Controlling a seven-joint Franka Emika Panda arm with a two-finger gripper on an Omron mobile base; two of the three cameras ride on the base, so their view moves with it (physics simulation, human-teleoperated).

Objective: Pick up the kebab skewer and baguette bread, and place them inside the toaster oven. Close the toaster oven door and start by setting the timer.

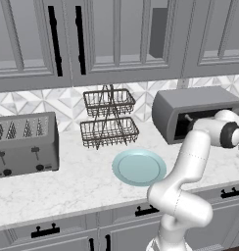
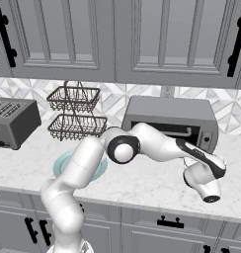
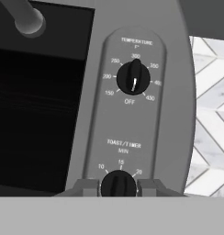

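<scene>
Gripping timer knob (image 3: 118, 184) on toaster oven (image 2: 169, 121), gripper (image 3: 118, 187) jaws narrow, one fingertip each side of knob, touching it. Knob sits low on oven's right control panel, marks 10, 15, 20 above it. Temperature knob (image 3: 133, 78) higher on same panel, pointer down near OFF. Dark door glass left of panel, grey handle bar (image 3: 23, 17) at top. Oven stands on marble counter (image 1: 67, 186) right of teal plate (image 1: 139, 167) and wire basket rack (image 1: 109, 120). Slot toaster (image 1: 24, 144) far left. Plate bare.
</scene>
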